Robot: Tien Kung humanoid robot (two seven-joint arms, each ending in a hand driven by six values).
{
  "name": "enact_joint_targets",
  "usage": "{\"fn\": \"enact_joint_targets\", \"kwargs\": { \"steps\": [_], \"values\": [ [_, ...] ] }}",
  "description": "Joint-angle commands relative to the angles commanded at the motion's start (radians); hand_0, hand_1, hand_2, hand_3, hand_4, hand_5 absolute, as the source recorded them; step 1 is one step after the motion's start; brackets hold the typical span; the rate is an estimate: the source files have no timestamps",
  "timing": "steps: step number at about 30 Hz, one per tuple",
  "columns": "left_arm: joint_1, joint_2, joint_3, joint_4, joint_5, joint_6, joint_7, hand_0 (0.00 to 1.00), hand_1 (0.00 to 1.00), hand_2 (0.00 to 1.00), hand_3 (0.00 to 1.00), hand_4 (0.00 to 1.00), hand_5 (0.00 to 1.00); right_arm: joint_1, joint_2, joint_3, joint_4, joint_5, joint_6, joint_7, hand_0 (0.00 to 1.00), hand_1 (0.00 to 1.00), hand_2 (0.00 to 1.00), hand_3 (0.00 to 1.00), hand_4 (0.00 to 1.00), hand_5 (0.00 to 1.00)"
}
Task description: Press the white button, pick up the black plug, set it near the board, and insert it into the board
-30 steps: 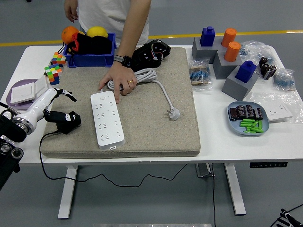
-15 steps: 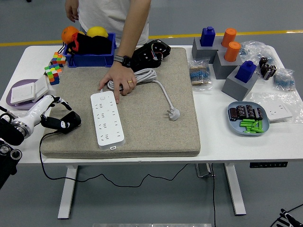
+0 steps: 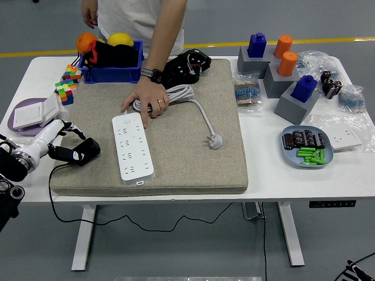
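Your left hand (image 3: pixel 55 132) has pulled back toward the table's left edge and sits lower than a second ago, its fingers now at the black plug (image 3: pixel 79 153), which has shifted slightly left on the mat (image 3: pixel 193 164).

1. No readable text, brand, number or sign anywhere in the head view.
2. White power strip (image 3: pixel 133 146): only socket holes, any print too small to read.
3. Bagged parts (image 3: pixel 248 92) at right: markings blurred, unreadable.
4. Control panel (image 3: pixel 332 204) under the table edge: too small to read.
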Motion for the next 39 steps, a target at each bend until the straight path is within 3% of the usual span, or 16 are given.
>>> {"fn": "enact_joint_targets", "kwargs": {
  "steps": [19, 20, 25, 26, 31, 32, 37, 38, 39],
  "values": [
    [-0.017, -0.007, 0.038, 0.041, -0.002, 0.0, 0.018, 0.783, 0.82, 0.694, 0.439, 0.939, 0.002, 0.0, 0.002, 0.004, 0.001, -0.002, -0.001, 0.001, 0.714, 0.694, 0.677, 0.622, 0.743, 0.473],
    [-0.018, -0.007, 0.038, 0.042, -0.001, 0.001, 0.018, 0.726, 0.769, 0.66, 0.445, 0.933, 0.002, 0.0, 0.002, 0.005, 0.001, -0.002, -0.001, 0.001, 0.714, 0.694, 0.677, 0.622, 0.744, 0.472],
    [-0.019, -0.006, 0.039, 0.045, 0.008, 0.007, 0.023, 0.726, 0.769, 0.66, 0.445, 0.933, 0.002, 0.001, 0.002, 0.007, 0.001, -0.003, -0.001, 0.002, 0.714, 0.694, 0.677, 0.622, 0.744, 0.472],
    [-0.02, -0.005, 0.04, 0.046, 0.01, 0.009, 0.022, 0.61, 0.687, 0.568, 0.493, 0.891, 0.002, 0.001, 0.002, 0.006, 0.001, -0.003, -0.001, 0.002, 0.714, 0.694, 0.677, 0.622, 0.744, 0.472],
    [-0.019, -0.006, 0.041, 0.045, 0.003, 0.024, 0.015, 0.61, 0.687, 0.568, 0.493, 0.891, 0.002, 0.001, 0.003, 0.006, 0.001, -0.003, -0.003, 0.004, 0.714, 0.694, 0.677, 0.622, 0.744, 0.472],
    [-0.019, -0.006, 0.042, 0.044, -0.003, 0.026, 0.014, 0.428, 0.548, 0.485, 0.471, 0.852, 0.002, 0.001, 0.004, 0.006, 0.001, -0.003, -0.003, 0.004, 0.714, 0.694, 0.676, 0.623, 0.744, 0.471],
    [-0.02, -0.006, 0.046, 0.043, -0.017, 0.031, 0.009, 0.428, 0.548, 0.485, 0.471, 0.852, 0.002, 0.0, 0.004, 0.008, 0.0, -0.004, -0.003, 0.005, 0.714, 0.694, 0.676, 0.623, 0.744, 0.471],
    [-0.02, -0.006, 0.047, 0.043, -0.02, 0.03, 0.01, 0.366, 0.471, 0.389, 0.447, 0.825, 0.002, -0.001, 0.004, 0.008, 0.0, -0.005, -0.004, 0.005, 0.714, 0.694, 0.676, 0.623, 0.744, 0.471],
    [-0.02, -0.006, 0.048, 0.043, -0.021, 0.03, 0.011, 0.366, 0.471, 0.389, 0.447, 0.825, 0.002, -0.001, 0.004, 0.008, 0.0, -0.005, -0.004, 0.005, 0.714, 0.694, 0.676, 0.623, 0.744, 0.471]
  ]
}}
